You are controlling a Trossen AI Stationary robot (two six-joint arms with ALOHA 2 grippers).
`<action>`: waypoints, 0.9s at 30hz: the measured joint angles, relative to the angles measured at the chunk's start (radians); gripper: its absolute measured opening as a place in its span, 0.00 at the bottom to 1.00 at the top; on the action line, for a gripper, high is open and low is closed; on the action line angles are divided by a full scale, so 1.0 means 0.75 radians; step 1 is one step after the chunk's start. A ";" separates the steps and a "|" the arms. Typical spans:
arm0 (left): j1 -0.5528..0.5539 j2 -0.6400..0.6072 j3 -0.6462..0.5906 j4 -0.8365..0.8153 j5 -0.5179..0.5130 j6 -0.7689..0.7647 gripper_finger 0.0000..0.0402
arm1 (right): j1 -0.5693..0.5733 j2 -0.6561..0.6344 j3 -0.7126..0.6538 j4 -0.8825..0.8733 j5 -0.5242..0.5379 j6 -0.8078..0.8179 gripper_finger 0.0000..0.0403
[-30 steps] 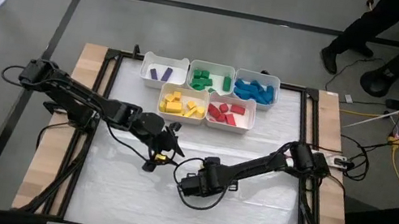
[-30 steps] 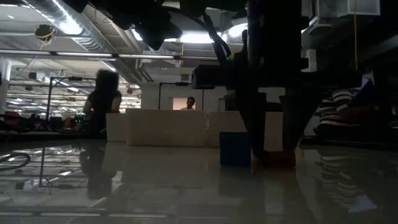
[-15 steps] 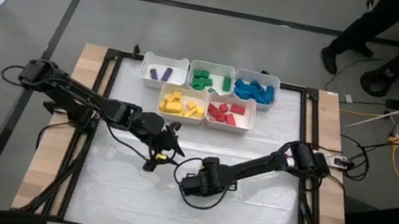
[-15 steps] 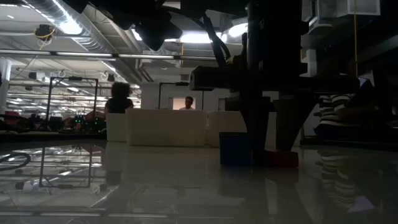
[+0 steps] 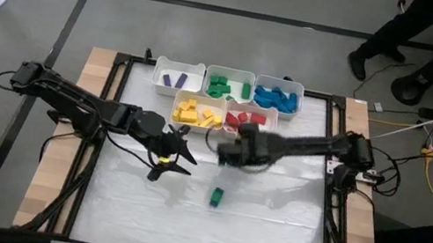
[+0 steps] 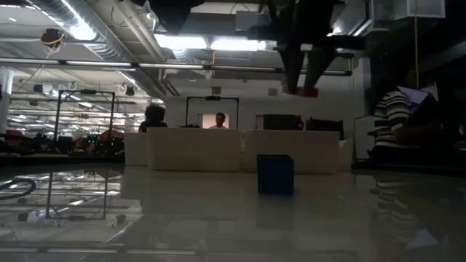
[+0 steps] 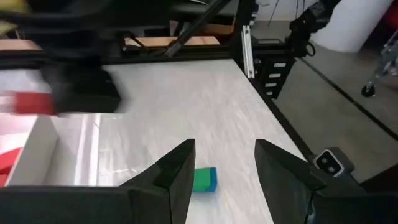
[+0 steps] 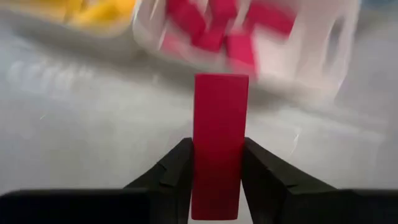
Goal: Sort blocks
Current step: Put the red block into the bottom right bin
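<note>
My right gripper (image 5: 228,154) hangs above the table's middle, just short of the red bin (image 5: 274,125), shut on a red block (image 8: 219,124). The low view shows that red block (image 6: 306,92) high off the table. A green block (image 5: 217,196) with a blue end lies flat on the white table nearer the front edge; it is also in the left wrist view (image 7: 202,179). My left gripper (image 5: 170,155) hovers open to the left of the middle, with nothing between its fingers (image 7: 180,177). My right gripper pinches the red block's two long sides (image 8: 199,162) between its two fingers (image 8: 177,165), at the block's near end. The fingers slant down from above and lie along the block, whose far end (image 8: 221,84) juts out past the fingertips. The block is lifted clear of the table.
Five white bins stand in two rows at the far edge: purple (image 5: 179,68), green (image 5: 231,72), blue (image 5: 280,83), yellow (image 5: 174,110) and red. Black frame rails (image 5: 330,159) run along the table's sides. A person's legs (image 5: 392,36) show beyond the far right corner.
My right gripper has shut on the red block, lifted it clear off the table and swung it up toward the far edge and the red bin, tipping as it went. The green block has stayed where it lay. My left gripper has risen a little, still open.
</note>
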 joint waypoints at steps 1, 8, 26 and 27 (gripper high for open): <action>-0.001 -0.007 0.000 -0.008 0.000 -0.012 0.39 | -0.033 -0.003 -0.001 -0.004 0.040 -0.064 0.29; -0.002 -0.010 0.000 -0.016 -0.001 -0.149 0.39 | -0.257 0.013 -0.001 0.034 0.156 -0.419 0.29; -0.002 -0.009 0.000 -0.036 -0.002 -0.253 0.39 | -0.491 0.014 -0.002 0.067 -0.148 -0.704 0.33; -0.002 -0.009 0.000 -0.036 -0.002 -0.253 0.39 | -0.491 0.014 -0.002 0.067 -0.146 -0.708 0.36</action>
